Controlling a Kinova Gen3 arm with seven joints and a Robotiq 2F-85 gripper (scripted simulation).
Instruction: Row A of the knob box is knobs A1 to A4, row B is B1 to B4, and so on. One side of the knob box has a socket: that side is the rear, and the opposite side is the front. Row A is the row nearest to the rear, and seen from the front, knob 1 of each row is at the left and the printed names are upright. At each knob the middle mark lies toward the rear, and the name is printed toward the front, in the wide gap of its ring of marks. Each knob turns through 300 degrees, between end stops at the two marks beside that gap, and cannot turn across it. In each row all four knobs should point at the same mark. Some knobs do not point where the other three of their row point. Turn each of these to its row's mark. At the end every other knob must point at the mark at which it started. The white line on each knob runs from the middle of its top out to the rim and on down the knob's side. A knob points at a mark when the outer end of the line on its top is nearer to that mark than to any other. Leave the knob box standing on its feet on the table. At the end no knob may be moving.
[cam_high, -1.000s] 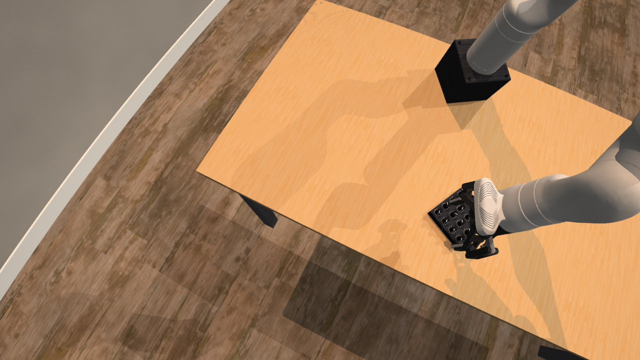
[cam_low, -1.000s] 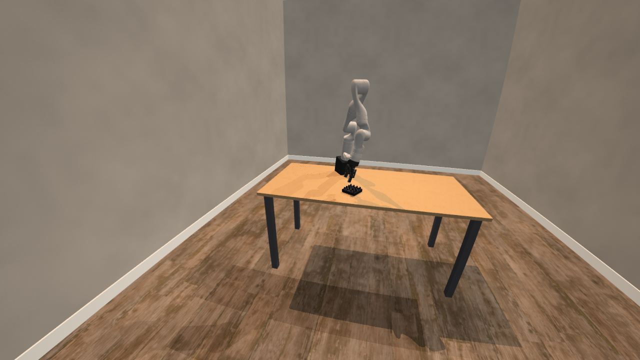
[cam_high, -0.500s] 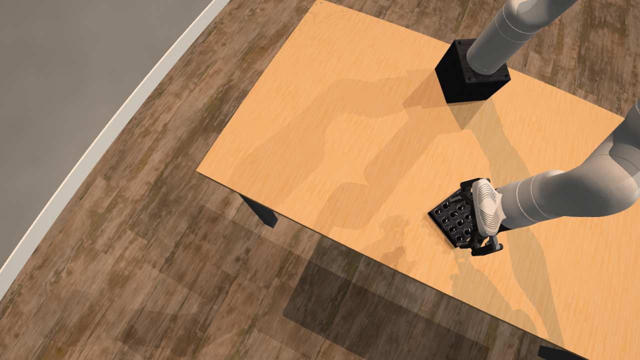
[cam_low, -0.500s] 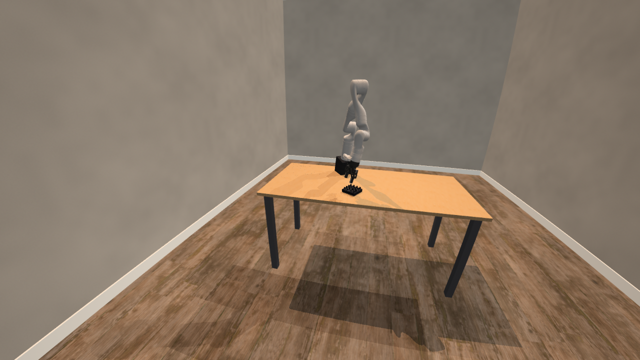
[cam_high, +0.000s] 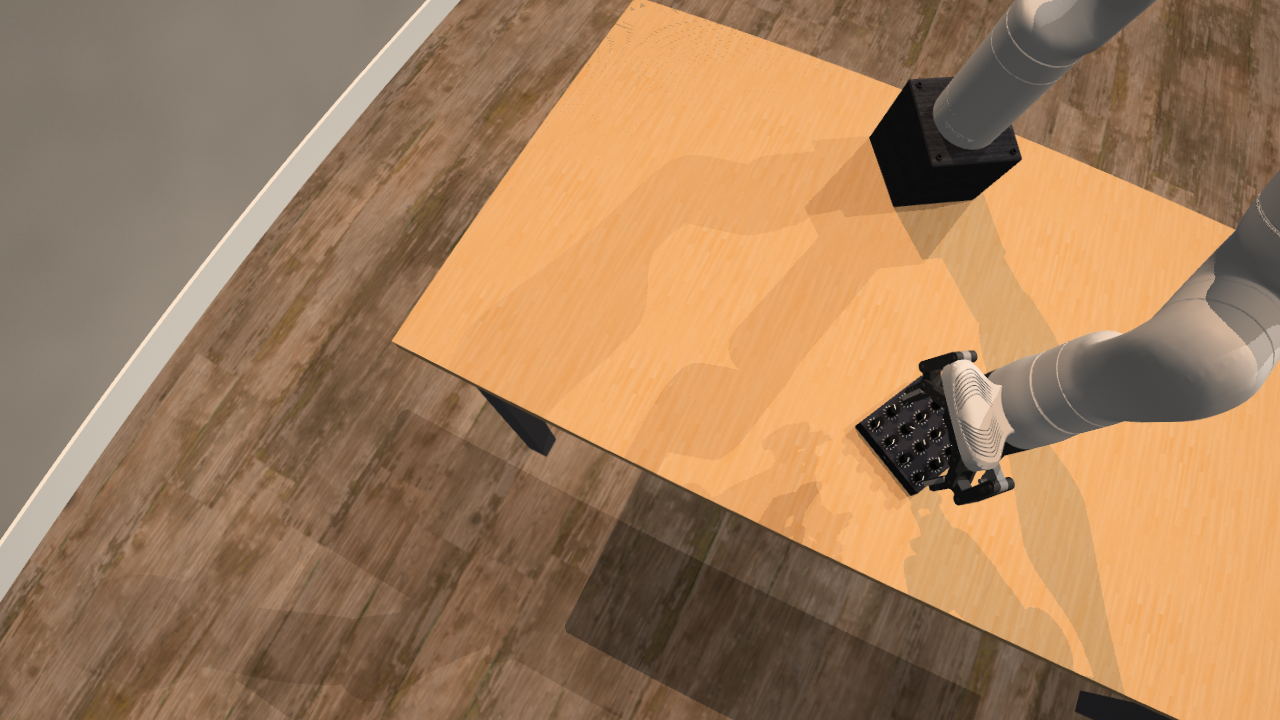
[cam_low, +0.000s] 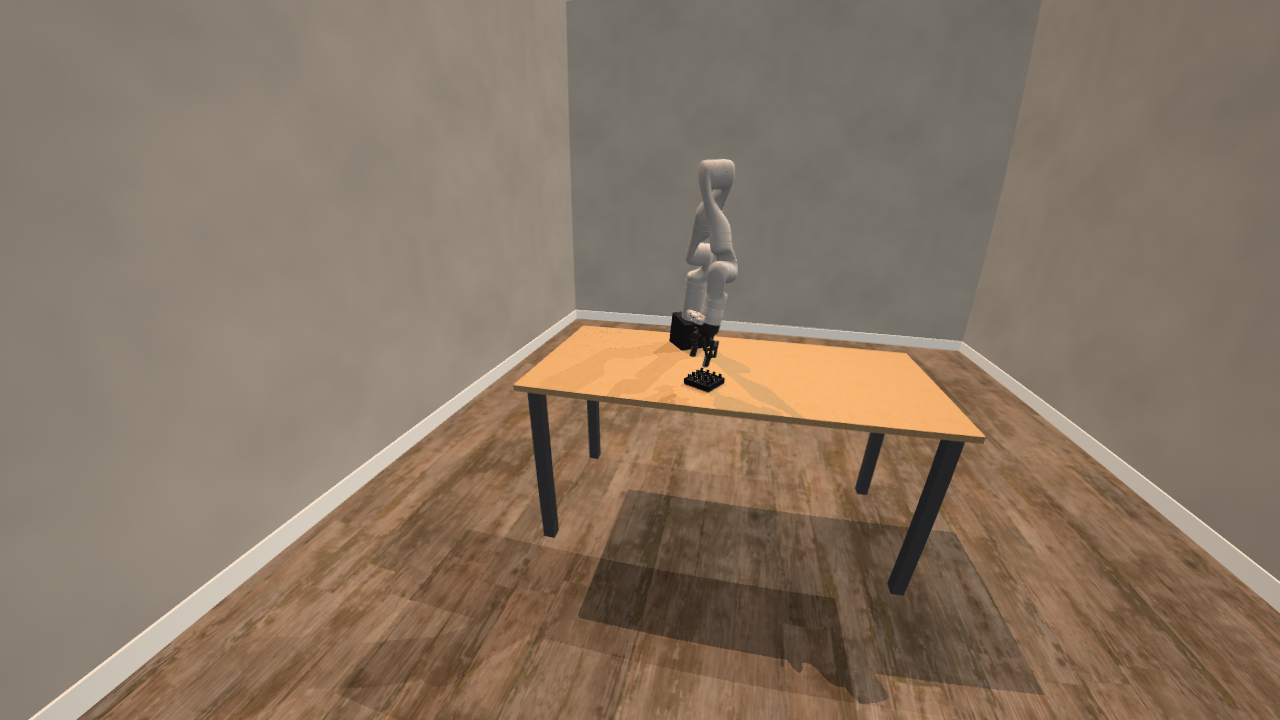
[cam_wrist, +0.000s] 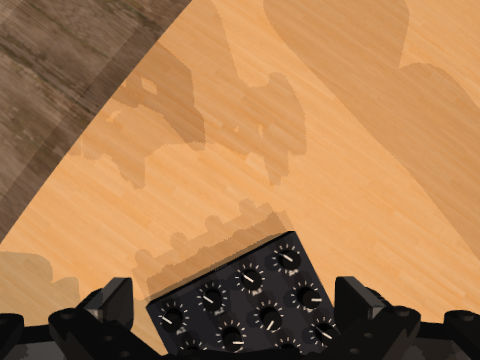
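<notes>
The black knob box (cam_high: 882, 453) (cam_low: 698, 385) (cam_wrist: 200, 322) stands on the table. In the wrist view names are printed on the knobs' lower side, too blurred to read. The top row's lines all point to the upper left: knobs A1 (cam_wrist: 172, 320), A2 (cam_wrist: 212, 300), A3 (cam_wrist: 251, 279) and A4 (cam_wrist: 288, 259). In the row below, B2 (cam_wrist: 231, 336) and B4 (cam_wrist: 308, 297) point right, while B3 (cam_wrist: 271, 317) points to the lower left. B1 is mostly hidden, and so are the rows further down. My gripper (cam_high: 926, 437) (cam_low: 700, 358) (cam_wrist: 234, 299) is open and empty above the box.
The wooden table (cam_high: 554, 268) (cam_low: 823, 376) (cam_wrist: 350, 200) carries the box close to one long edge. The arm's black base block (cam_high: 921, 170) (cam_low: 680, 329) stands near the opposite edge. Arm shadows lie across the table top. The floor (cam_wrist: 45, 65) shows beyond the edge at the wrist view's upper left.
</notes>
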